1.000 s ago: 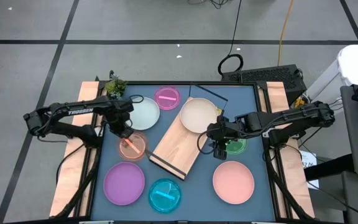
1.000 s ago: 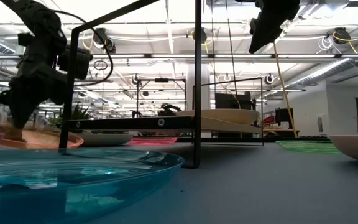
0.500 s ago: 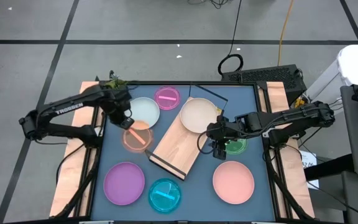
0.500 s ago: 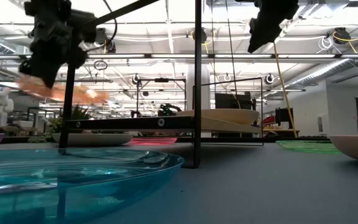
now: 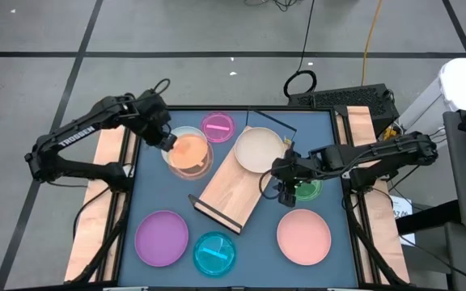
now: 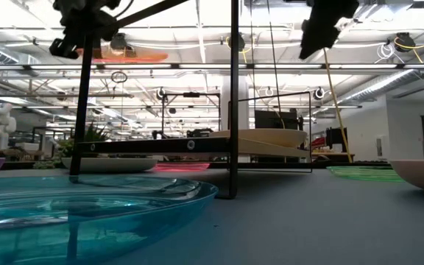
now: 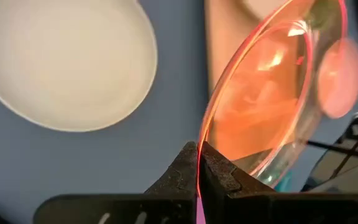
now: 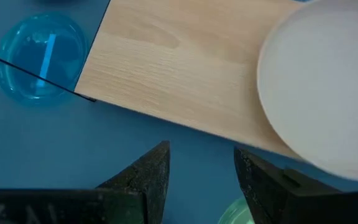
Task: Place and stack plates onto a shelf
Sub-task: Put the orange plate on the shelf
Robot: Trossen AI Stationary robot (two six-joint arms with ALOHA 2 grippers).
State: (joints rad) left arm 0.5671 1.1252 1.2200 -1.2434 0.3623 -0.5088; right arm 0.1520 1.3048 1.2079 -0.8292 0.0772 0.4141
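The orange plate [image 5: 189, 151] hangs above the pale plate [image 5: 183, 145], pinched at its rim by the left gripper [image 5: 167, 141]; it covers most of that plate. The right gripper [image 5: 290, 191], jaws apart and empty, hovers by the shelf [image 5: 231, 187], hiding part of the green plate [image 5: 308, 189] on the blue table [image 5: 257, 242]

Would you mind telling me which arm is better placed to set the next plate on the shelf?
Left: its fingers are shut on the orange plate's rim, lifted beside the shelf. The right gripper hovers open and empty over the green plate.
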